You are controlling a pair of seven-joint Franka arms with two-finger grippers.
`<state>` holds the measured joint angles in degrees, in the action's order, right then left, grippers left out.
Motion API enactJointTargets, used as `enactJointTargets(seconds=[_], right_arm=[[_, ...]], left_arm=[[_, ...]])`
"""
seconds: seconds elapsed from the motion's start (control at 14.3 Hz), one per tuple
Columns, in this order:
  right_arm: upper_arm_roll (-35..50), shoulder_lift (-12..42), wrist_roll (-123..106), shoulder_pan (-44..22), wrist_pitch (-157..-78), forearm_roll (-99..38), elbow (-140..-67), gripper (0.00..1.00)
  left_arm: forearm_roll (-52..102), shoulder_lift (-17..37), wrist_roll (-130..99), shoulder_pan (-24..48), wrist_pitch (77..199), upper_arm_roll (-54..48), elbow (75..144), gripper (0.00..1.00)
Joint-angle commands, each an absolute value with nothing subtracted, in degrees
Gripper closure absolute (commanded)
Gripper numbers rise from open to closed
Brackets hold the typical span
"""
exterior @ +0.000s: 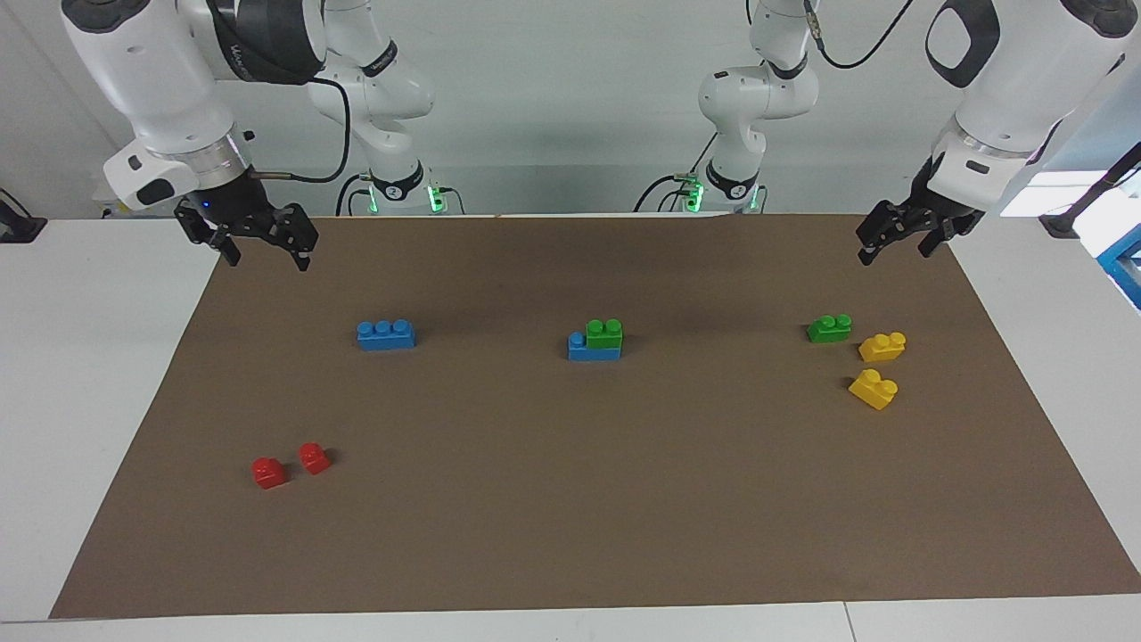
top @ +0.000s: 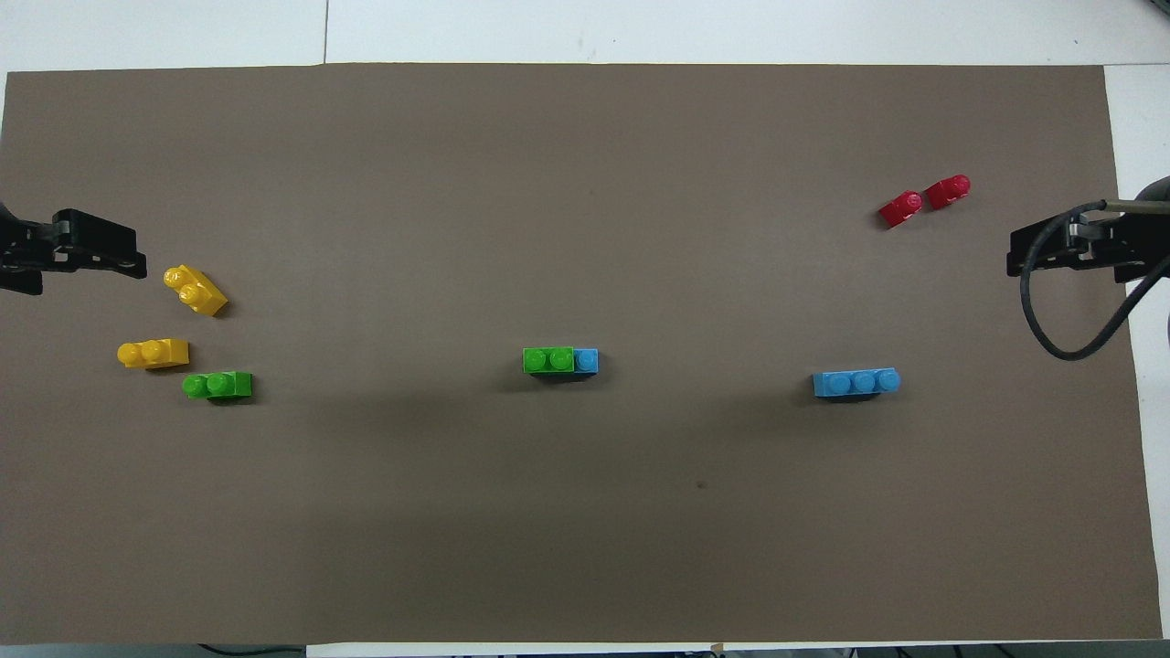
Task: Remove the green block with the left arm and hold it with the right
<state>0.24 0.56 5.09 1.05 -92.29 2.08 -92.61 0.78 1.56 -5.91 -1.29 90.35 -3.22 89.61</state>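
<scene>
The green block (exterior: 605,333) (top: 548,359) is a small bright green brick with two round studs, sitting upright near the centre of the frame in both views. It is stacked on a blue brick (exterior: 593,349) (top: 586,360), covering two of its studs so that one blue stud shows at the end toward the right arm. The pair rests flat on the brown mat (exterior: 570,499) (top: 585,183).

Bare mat (exterior: 570,499) around green block (exterior: 605,333) atop blue brick (exterior: 589,350)
</scene>
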Motion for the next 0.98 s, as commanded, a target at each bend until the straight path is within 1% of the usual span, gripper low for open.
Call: enactJointTargets(seconds=[0.0, 0.35, 0.49, 0.7, 0.91], right_arm=[[0.35, -0.88, 5.54, 1.32, -93.78, 2.11, -94.57, 0.00], [0.44, -0.88, 5.97, 1.14, -94.13, 2.11, -94.57, 0.00], [0.44, -1.05, 8.51, 1.23, -94.13, 0.45, -95.09, 0.00], [0.35, -1.32, 10.98, 1.32, -96.24, -1.05, -95.97, 0.00], [0.44, -2.19, 16.84, 1.23, -96.42, -1.23, -97.99, 0.00]], left_arm=[[0.79, 1.67, -5.01, -2.11, 91.05, -3.60, 89.56, 0.00], [0.79, 1.67, -5.71, -2.11, 90.97, -3.60, 89.65, 0.00], [0.88, 1.23, -5.98, -2.02, 90.97, -3.60, 90.44, 0.00], [0.88, 0.18, -7.03, -2.11, 91.05, -3.60, 92.89, 0.00], [0.88, -0.79, -14.03, -1.32, 91.14, -3.60, 94.56, 0.00]])
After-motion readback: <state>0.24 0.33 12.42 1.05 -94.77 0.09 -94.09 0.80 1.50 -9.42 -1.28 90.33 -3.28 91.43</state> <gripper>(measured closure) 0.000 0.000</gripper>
